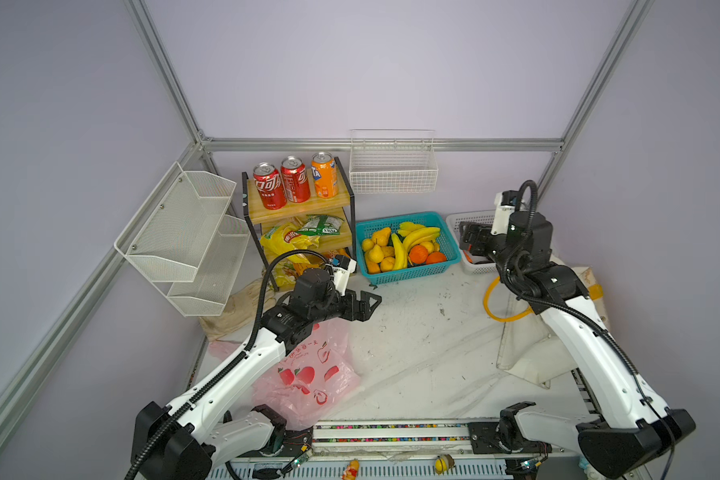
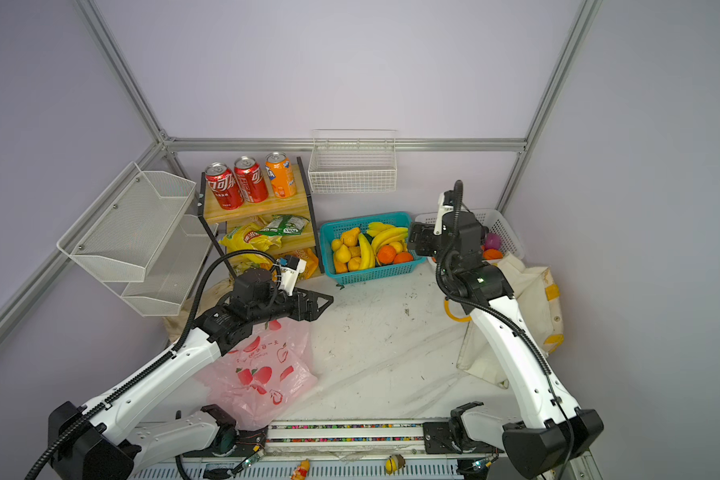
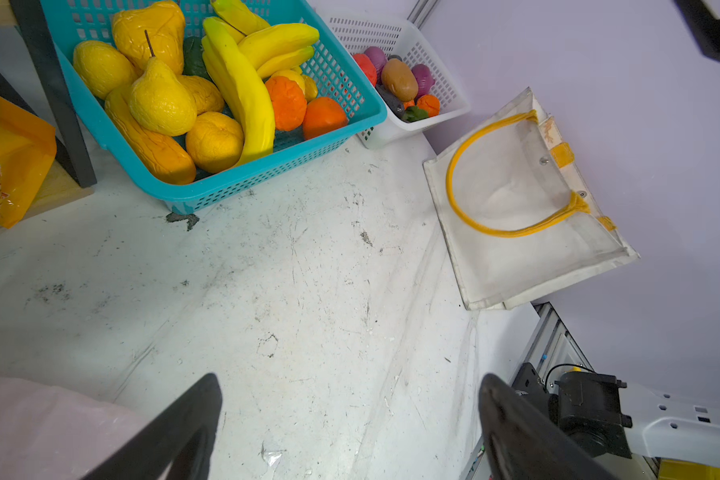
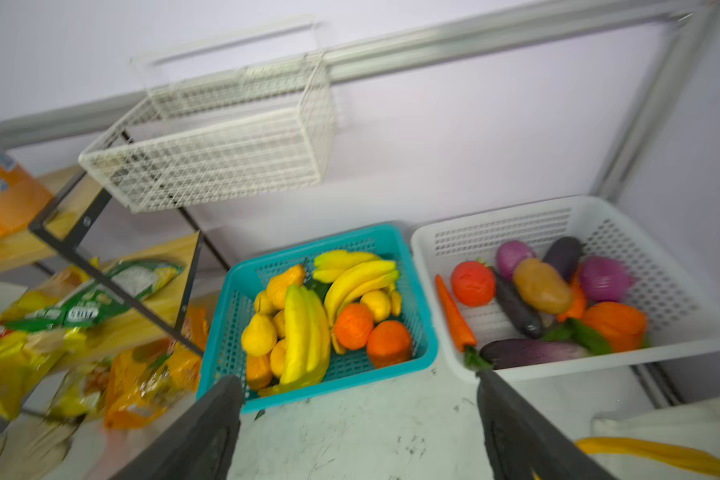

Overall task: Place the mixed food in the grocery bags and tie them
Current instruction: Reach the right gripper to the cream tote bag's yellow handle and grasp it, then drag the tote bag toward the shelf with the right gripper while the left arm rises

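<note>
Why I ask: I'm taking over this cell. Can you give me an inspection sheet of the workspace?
Surface: white tabletop, scuffed, with dark marks.
Job's things: two red cola cans upright on the shelf; toy fruits in the teal basket; pink bag crumpled at front left; white tote flat on the right side. Nothing bagged.
Clutter: orange soda can, snack packets, white basket of toy vegetables, tan bag.
End effectors: left end effector open, empty, over bare table; right end effector open, empty, facing the baskets.
Cables: black conduit loops along each arm.
Surroundings: lilac walls, aluminium frame, wire basket, mesh rack.
</note>
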You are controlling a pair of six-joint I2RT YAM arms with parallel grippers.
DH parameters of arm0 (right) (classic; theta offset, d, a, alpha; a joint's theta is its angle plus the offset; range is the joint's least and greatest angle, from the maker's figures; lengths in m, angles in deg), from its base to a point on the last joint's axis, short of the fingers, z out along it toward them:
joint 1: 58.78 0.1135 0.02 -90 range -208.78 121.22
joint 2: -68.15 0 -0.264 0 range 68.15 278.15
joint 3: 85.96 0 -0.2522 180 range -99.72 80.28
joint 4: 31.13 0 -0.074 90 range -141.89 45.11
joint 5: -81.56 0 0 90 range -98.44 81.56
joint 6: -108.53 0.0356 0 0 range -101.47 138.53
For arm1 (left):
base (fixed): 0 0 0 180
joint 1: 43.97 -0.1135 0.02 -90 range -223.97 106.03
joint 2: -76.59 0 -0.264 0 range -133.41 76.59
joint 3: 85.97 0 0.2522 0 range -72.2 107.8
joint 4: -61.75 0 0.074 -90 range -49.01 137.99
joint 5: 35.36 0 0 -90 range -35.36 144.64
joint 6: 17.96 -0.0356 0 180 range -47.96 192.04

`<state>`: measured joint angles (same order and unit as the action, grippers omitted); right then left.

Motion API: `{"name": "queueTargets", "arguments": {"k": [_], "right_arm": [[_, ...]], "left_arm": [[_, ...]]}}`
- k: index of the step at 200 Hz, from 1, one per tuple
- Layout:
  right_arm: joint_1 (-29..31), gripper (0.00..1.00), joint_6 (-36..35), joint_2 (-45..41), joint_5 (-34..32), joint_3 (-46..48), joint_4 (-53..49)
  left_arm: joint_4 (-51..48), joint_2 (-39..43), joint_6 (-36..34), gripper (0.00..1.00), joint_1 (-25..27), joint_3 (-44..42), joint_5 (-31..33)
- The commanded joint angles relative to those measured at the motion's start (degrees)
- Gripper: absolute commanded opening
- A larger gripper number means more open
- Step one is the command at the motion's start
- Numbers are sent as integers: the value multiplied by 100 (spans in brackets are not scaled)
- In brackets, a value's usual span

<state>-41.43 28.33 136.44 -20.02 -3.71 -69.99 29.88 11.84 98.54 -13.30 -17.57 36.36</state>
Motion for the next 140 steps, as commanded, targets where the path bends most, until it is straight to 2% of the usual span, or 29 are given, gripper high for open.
{"name": "queueTargets", "arguments": {"k": [1,18,31,58,74,93,108,122,140], "right_arm": [[-1023,92,31,-211,-730,-102,-433],[-2308,91,30,16,41,165,-412],[-2764,90,10,252,260,317,-356],[-2920,90,59,781,261,385,-513],[-2921,90,124,882,65,591,-503],[-2921,89,176,922,224,917,-429],[-2921,87,214,961,76,1132,-366],[-2916,79,216,1011,-62,1259,-320],[-2921,55,173,1011,-131,1369,-238]], "left_arm": [[62,96,-132,95,-13,644,-123],[1,43,-160,95,-11,731,-223],[-73,25,-205,95,-9,783,-278],[-149,33,-298,96,-9,782,-301],[-157,33,-312,97,-10,770,-353],[-158,42,-336,97,-9,740,-422],[-158,33,-361,98,-11,716,-427],[-151,32,-374,98,-8,693,-472],[-134,39,-380,98,-9,669,-527]]}}
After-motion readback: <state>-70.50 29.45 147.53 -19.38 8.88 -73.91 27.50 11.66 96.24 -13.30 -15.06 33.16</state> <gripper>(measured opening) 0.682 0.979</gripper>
